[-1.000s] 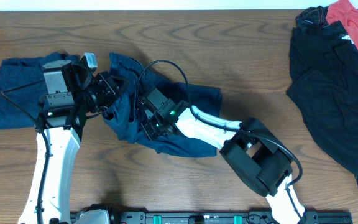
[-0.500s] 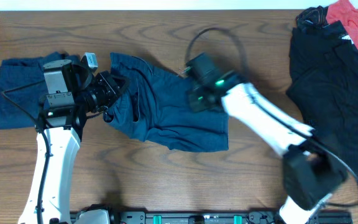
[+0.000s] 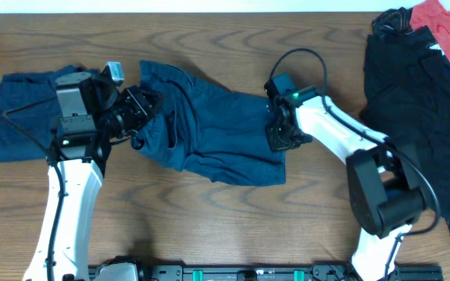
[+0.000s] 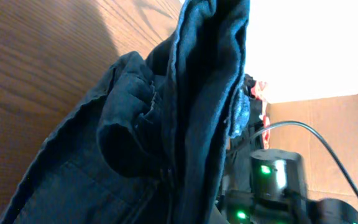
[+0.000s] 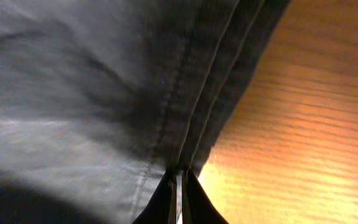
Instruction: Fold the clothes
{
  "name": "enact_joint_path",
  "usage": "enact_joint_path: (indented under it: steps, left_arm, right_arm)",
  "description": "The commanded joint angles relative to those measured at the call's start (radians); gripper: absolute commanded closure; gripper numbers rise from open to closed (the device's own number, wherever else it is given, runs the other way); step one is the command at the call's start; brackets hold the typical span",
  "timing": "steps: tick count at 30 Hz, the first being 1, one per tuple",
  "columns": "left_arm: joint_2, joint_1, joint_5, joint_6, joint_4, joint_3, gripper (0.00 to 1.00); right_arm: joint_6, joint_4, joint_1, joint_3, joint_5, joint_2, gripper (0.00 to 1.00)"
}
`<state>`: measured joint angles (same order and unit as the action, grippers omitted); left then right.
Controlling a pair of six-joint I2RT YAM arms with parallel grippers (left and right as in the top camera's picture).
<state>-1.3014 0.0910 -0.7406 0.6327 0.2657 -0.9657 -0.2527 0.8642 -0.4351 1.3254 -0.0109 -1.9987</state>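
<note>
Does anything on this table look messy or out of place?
The blue garment in the middle lies rumpled, bunched at its left end where the left gripper pinches it; the right gripper is at its right hem. At the far right, black clothes and a red cloth sit in a heap.

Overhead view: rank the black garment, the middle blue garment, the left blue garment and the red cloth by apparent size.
1. black garment
2. middle blue garment
3. left blue garment, partly hidden under the left arm
4. red cloth, cut off by the frame edge
</note>
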Motion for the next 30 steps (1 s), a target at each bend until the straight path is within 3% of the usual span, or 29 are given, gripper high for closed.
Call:
enact_joint_path:
  steps: [1, 8, 14, 19, 25, 30]
  left_arm:
    - [0.013, -0.036, 0.037, 0.012, -0.011, -0.042, 0.94]
    - [0.005, -0.145, 0.088, 0.068, -0.027, -0.042, 0.94]
    - [0.001, -0.253, 0.241, 0.225, -0.037, -0.042, 0.94]
    - [-0.006, -0.351, 0.314, 0.248, -0.082, -0.042, 0.94]
    - [-0.05, -0.453, 0.443, 0.355, -0.086, -0.042, 0.94]
    - [-0.11, -0.51, 0.446, 0.388, -0.164, -0.042, 0.94]
  right_arm:
    - [0.014, -0.012, -0.005, -0.005, -0.002, -0.033, 0.95]
    - [0.014, -0.034, -0.005, -0.006, -0.005, -0.065, 0.95]
    - [0.014, -0.038, -0.008, -0.006, -0.005, -0.065, 0.95]
    - [0.014, -0.039, -0.017, -0.006, -0.005, -0.065, 0.95]
    - [0.014, -0.034, -0.023, -0.006, -0.005, -0.065, 0.94]
    - [0.014, -0.034, -0.025, -0.006, -0.005, -0.065, 0.94]
